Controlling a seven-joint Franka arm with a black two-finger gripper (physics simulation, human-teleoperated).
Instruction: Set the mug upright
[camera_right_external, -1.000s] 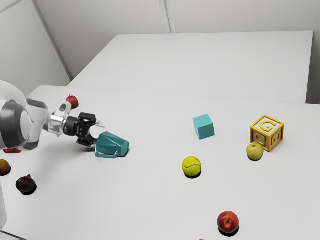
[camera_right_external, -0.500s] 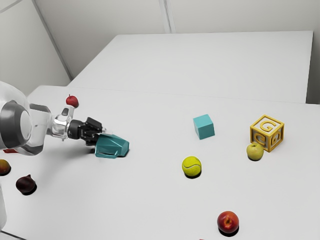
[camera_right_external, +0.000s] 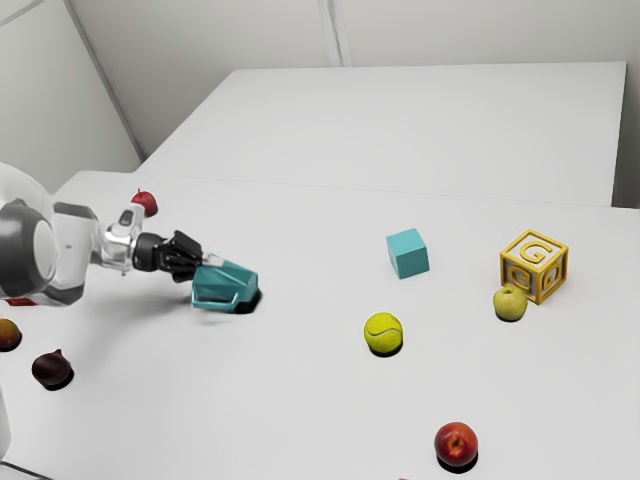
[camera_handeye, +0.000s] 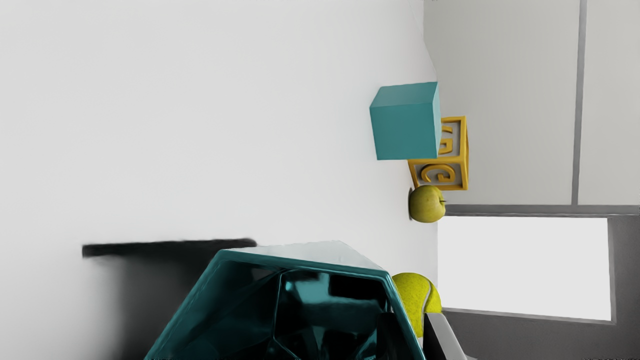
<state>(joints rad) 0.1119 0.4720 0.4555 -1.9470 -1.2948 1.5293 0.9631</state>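
Fingers (camera_right_external: 184, 258) pinching teal mug (camera_right_external: 228, 283) at its rim, wall caught between them. Mug still to be righted: tipped on side, mouth facing gripper, seemingly a bit off bench (camera_right_external: 290, 400). Teal cube (camera_right_external: 408, 254) and tennis ball (camera_right_external: 383, 332) well apart from it, toward exterior view's right.
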